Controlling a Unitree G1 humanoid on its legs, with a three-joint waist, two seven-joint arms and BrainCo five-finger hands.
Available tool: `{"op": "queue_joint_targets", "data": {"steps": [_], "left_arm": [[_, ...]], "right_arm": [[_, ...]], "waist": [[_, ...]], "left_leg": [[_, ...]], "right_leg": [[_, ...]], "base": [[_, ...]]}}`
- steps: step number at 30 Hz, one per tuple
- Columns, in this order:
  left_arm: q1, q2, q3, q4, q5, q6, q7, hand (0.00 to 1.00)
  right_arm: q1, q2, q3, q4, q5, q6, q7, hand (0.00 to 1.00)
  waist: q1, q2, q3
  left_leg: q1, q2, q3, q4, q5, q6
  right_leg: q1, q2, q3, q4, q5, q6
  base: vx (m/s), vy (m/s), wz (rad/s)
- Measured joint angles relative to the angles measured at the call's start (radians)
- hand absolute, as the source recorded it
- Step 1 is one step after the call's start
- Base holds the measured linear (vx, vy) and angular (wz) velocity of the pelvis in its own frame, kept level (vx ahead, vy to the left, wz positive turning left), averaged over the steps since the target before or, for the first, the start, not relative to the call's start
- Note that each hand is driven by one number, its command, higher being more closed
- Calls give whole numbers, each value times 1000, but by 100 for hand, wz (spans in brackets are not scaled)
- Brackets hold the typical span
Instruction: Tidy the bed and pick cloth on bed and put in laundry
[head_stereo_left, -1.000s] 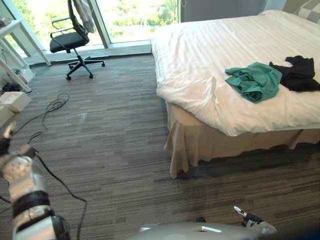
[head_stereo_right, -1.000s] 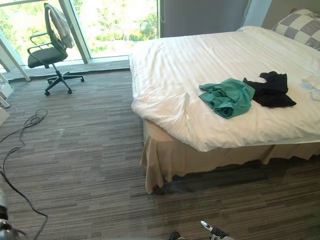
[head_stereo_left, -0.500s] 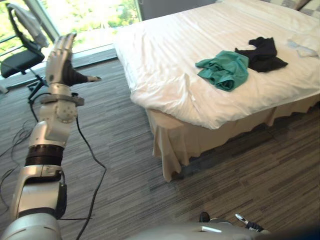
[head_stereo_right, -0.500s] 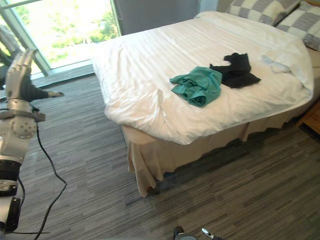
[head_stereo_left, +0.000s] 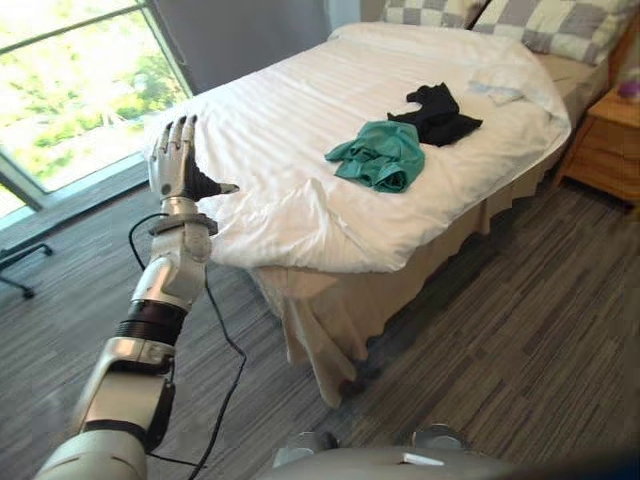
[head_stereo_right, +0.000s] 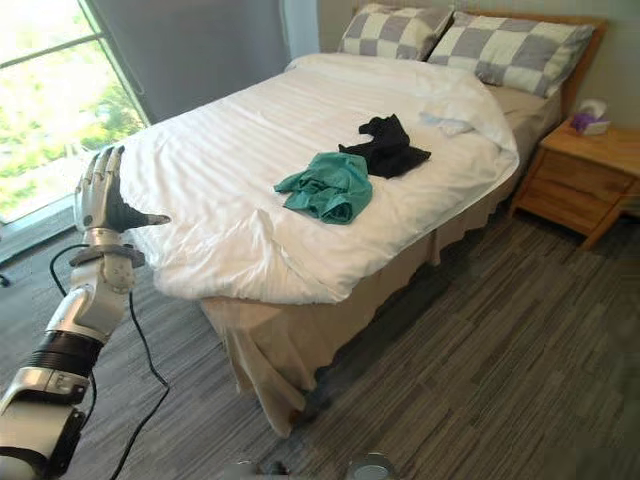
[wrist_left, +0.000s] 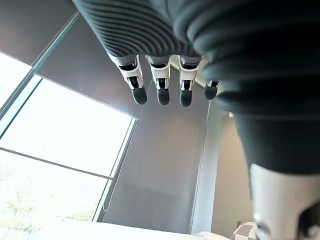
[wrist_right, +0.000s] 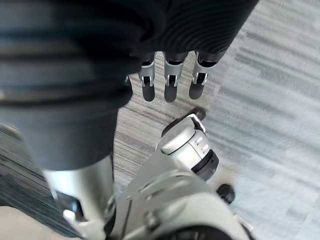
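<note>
Bed, white duvet, stretching away to the right of the raised left hand. Two checked pillows at its far end, well apart from that hand. Wooden nightstand farther right still. Green cloth, crumpled on the duvet, right of the left hand and out of its reach; black cloth touching its far side. Left hand: upright by the bed's near corner, fingers straight, thumb spread, holding nothing. Right hand: fingers relaxed and straight, empty, hanging over the carpeted floor.
</note>
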Motion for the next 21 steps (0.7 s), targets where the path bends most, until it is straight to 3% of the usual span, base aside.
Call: {"op": "queue_joint_targets", "data": {"steps": [5, 9, 11, 18, 21], "left_arm": [[-3, -92, 16, 1, -21, 86, 11, 0], [-97, -147, -2, 47, -56, 93, 92, 0], [-171, -154, -31, 81, -94, 96, 141, 0], [-221, -185, -31, 120, -143, 166, 159, 0], [-254, -188, -31, 123, -140, 220, 137, 0]], "right_arm": [[-23, 32, -44, -11, 0, -53, -42, 0], [-94, 66, -67, -37, 7, -94, -54, 0], [-141, 65, -65, -70, 26, -111, -54, 0], [-208, 65, -62, -142, 82, -131, -74, 0], [-237, 62, -63, -168, 116, -155, -105, 0]], "waist": [[-12, -4, -3], [-35, -6, 28], [-51, -6, 76], [-55, 10, 124], [-55, 16, 141]], "left_leg": [[-29, -79, 47, -57, 18, 28], [-140, -107, 50, -80, 45, 52], [-184, -123, 52, -118, 76, 55], [-215, -126, 105, -129, 83, 55], [-230, -124, 122, -129, 79, 49]], "right_leg": [[-87, -78, -2, 13, 4, 37], [-221, -100, -4, 59, 2, 47], [-290, -109, -3, 74, 7, 56], [-371, -110, 8, 110, 9, 58], [-402, -110, 9, 119, 11, 61]], "base": [[117, 157, -16], [-8, 36, 10], [-26, 17, 14], [42, -13, -16], [41, -27, -14]]}}
